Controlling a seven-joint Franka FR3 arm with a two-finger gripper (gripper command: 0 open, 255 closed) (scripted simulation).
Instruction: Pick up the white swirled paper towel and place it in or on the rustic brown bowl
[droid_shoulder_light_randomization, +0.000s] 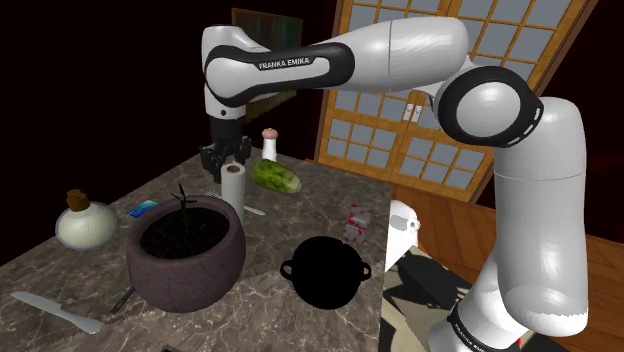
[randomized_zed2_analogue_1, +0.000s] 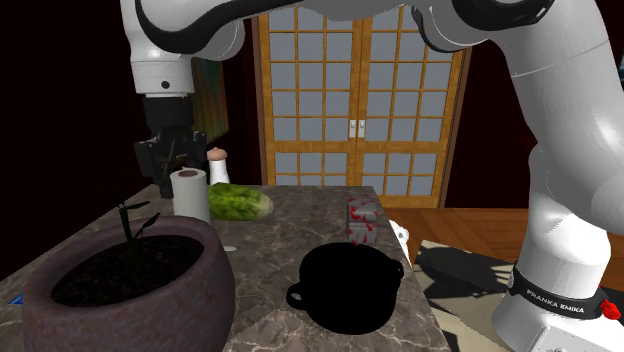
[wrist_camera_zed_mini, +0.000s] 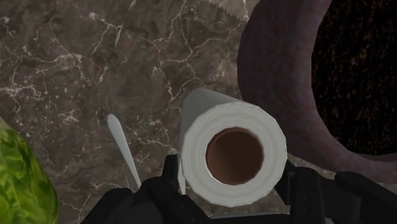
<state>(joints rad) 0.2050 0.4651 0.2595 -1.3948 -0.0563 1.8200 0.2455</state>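
**STATUS: ROLL GRIPPED, LIFT NOT YET DONE**

I read the gripper (droid_shoulder_light_randomization: 226, 160) as clamped on the roll (wrist_camera_zed_mini: 234, 153), one finger against each side near its top. The roll stands upright on the counter (droid_shoulder_light_randomization: 300, 215), just beside the bowl (droid_shoulder_light_randomization: 215, 265), which lies at its 7 o'clock in the shoulder view. Remaining: lift, carry over the bowl, release.

The arm (droid_shoulder_light_randomization: 400, 55) is showing glossy white shells, dark joints and white "FRANKA EMIKA" lettering; its gripper (droid_shoulder_light_randomization: 227, 166) is looking all black.
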